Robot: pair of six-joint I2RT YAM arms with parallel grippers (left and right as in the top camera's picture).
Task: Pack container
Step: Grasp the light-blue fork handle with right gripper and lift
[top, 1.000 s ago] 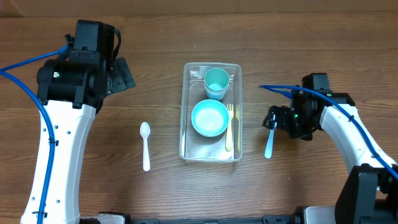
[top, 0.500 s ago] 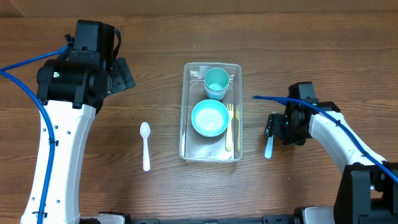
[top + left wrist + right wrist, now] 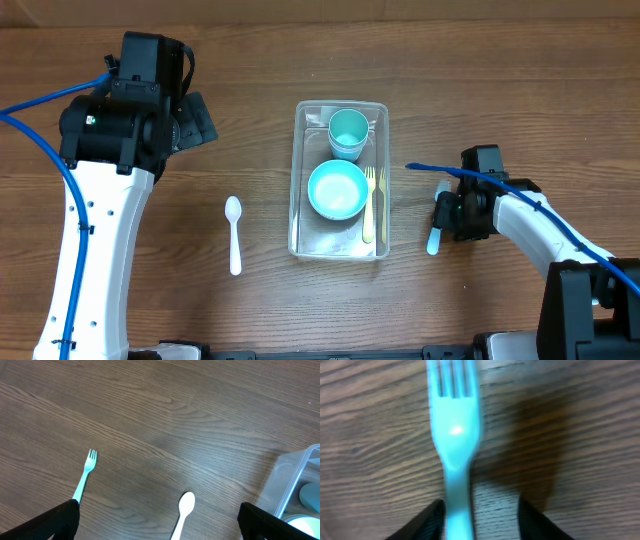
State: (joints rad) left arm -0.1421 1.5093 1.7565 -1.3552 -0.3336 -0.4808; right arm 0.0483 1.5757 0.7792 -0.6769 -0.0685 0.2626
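Right of centre in the overhead view, the right gripper (image 3: 479,515) straddles a light-blue plastic fork (image 3: 454,435) lying flat on the wooden table (image 3: 250,60), jaws parted, with the handle closer to one finger. Closing off-centre could shove or spin the thin fork, or the tips could scrape the wood. The clear rectangular plastic container (image 3: 296,215) sits mid-frame. The left gripper (image 3: 159,510) is spread wide and empty. No writing is legible.

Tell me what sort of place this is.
Most likely a robotics lab bench, not a kitchen: a left arm and right arm with blue cables flank a wood-grain table holding a white spoon and a clear container.
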